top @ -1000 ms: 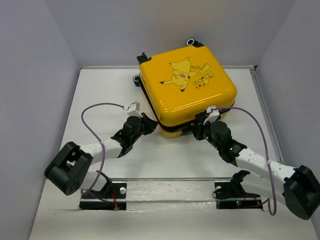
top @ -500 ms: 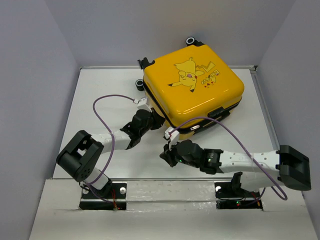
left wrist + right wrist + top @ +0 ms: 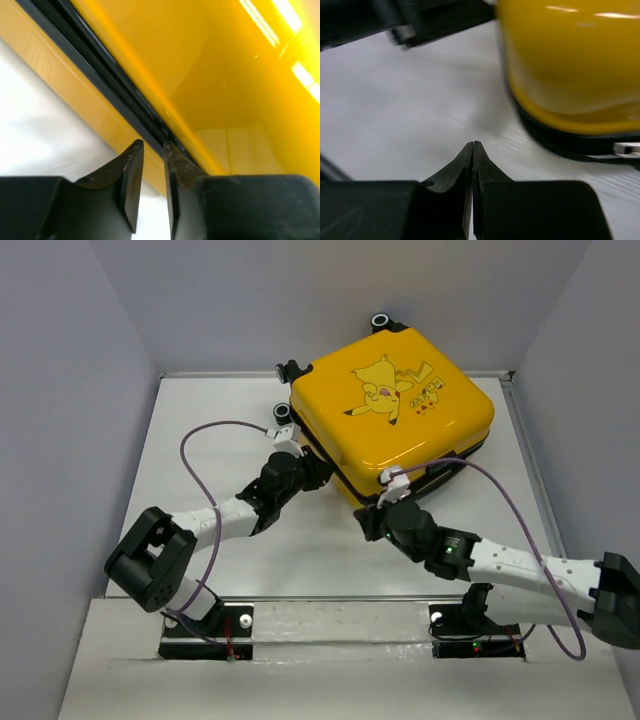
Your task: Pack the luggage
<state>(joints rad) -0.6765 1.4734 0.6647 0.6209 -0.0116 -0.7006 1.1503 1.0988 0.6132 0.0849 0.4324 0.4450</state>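
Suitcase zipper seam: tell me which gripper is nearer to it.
Left. The left gripper has its tips right at the black zipper seam on the yellow suitcase. The right gripper is shut over the table, short of the suitcase's near corner.

Non-task stuff only:
- White table [image 3: 330,555], matte, light wood-grain streaks. It also shows in the left wrist view at 8 o'clock [image 3: 45,115] and fills the right wrist view from 9 to 12 o'clock [image 3: 395,100].
- Three plain lavender-grey walls box it in: back wall [image 3: 330,290] at 12 o'clock, left wall [image 3: 60,440] at 9, right wall [image 3: 600,420] at 3.
- Thin metal trim strip [image 3: 220,373] along the table's far edge, and a second strip [image 3: 530,470] down the right edge. They meet at the 2 o'clock corner.
- White front panel [image 3: 340,680] at 6 o'clock across the near edge, with a glossy band running side to side.
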